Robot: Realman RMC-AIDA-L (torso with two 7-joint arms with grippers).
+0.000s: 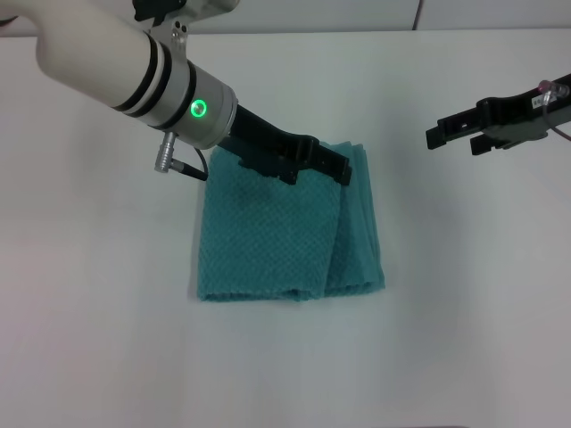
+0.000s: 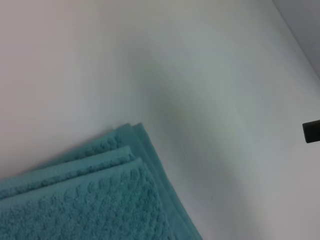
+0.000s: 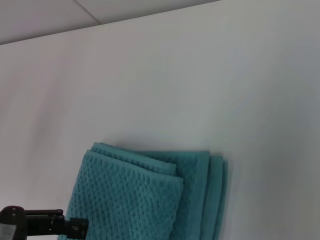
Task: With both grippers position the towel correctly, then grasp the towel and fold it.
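When we examined the head view, we found the towel [image 1: 290, 236] lying folded on the white table [image 1: 98, 339], roughly at the centre of the work area. It was teal-green with a waffle weave. A folded upper layer covered its left and middle portion, and a narrower strip of lower layers showed along its right side. The left wrist view recorded one corner with several stacked edges fanned slightly apart.

We noted the left gripper [image 1: 332, 166] reaching in from the upper left, its black fingers over the towel's far edge, near the far right corner. The fingers did not touch the cloth but hung above it, and they were spread wide.

We observed the right gripper [image 1: 434, 135] well apart from the towel, off to the right of its far edge, with nothing between its fingers. We could not tell how far apart those fingers stood. The left arm's ring light [image 1: 198, 109] glowed green.
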